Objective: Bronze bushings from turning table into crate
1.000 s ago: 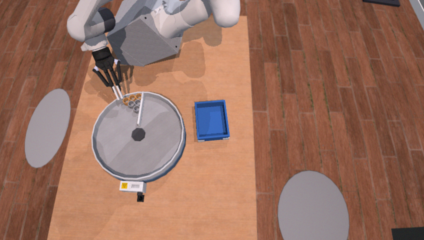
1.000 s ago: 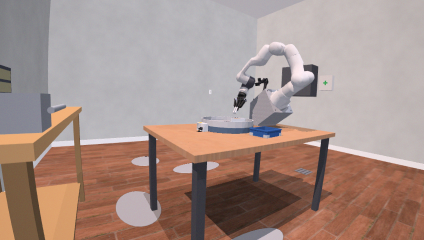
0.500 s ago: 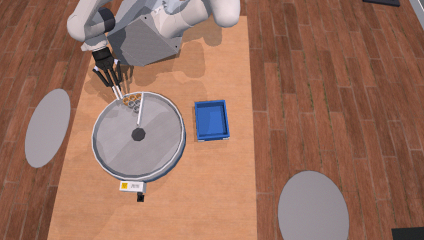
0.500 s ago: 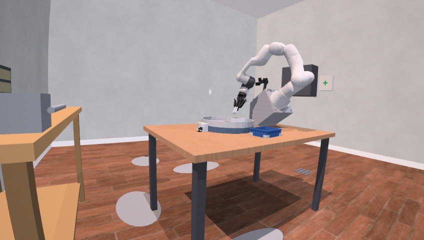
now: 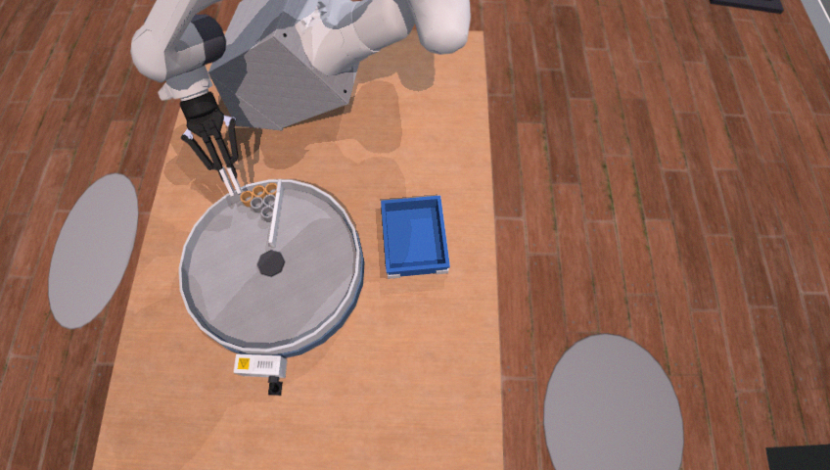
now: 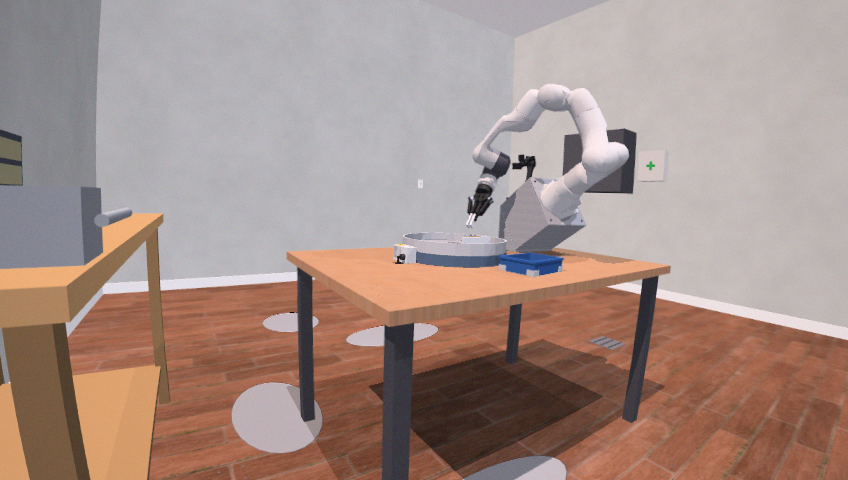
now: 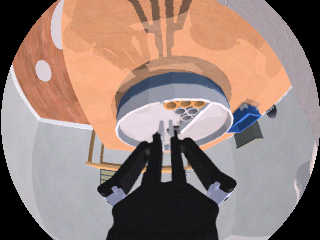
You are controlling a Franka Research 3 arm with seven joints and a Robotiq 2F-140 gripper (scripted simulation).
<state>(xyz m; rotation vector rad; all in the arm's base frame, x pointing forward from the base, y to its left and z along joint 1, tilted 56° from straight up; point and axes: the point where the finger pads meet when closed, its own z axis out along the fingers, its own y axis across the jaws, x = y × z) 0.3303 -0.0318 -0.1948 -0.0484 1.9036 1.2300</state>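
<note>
Across the left half of the top view you have the wooden surface (image 5: 407, 378) (image 6: 380, 285) (image 7: 90, 50), and on it the round, walled turning table (image 5: 233, 303) (image 6: 458, 259) (image 7: 175, 90). The blue crate (image 5: 414, 232) (image 6: 531, 263) (image 7: 246, 118) lies apart, to its right, with no bushing visible inside. Your pincer (image 5: 235, 192) (image 6: 470, 226) (image 7: 166, 126) is nearly closed, a narrow gap between its tips and nothing held, poised by the turning table's upper rim. The three bronze bushings (image 5: 258, 191) (image 7: 185, 104) are just right of those tips in the top view, their row running along the rim; your next move probably turns on that short rightward offset. Three steel bushings (image 5: 256, 203) (image 7: 186, 118) crowd their lower side, and the white divider bar (image 5: 275, 215) (image 7: 198, 116) stands at the right of the cluster, so spreading fingers there could nudge steel or hit the rim.

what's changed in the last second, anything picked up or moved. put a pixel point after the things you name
Nothing visibly changed. The jaws are all but shut with nothing between them. The three bronze bushings (image 5: 253, 194) (image 7: 185, 107) and three steel bushings (image 5: 262, 202) (image 7: 186, 111) stayed put on the turning table (image 5: 314, 291) (image 6: 458, 260) (image 7: 170, 92), which shows no visible turn. The arm and the blue crate (image 5: 443, 232) (image 6: 531, 267) (image 7: 245, 120) stayed where they were too.
</note>
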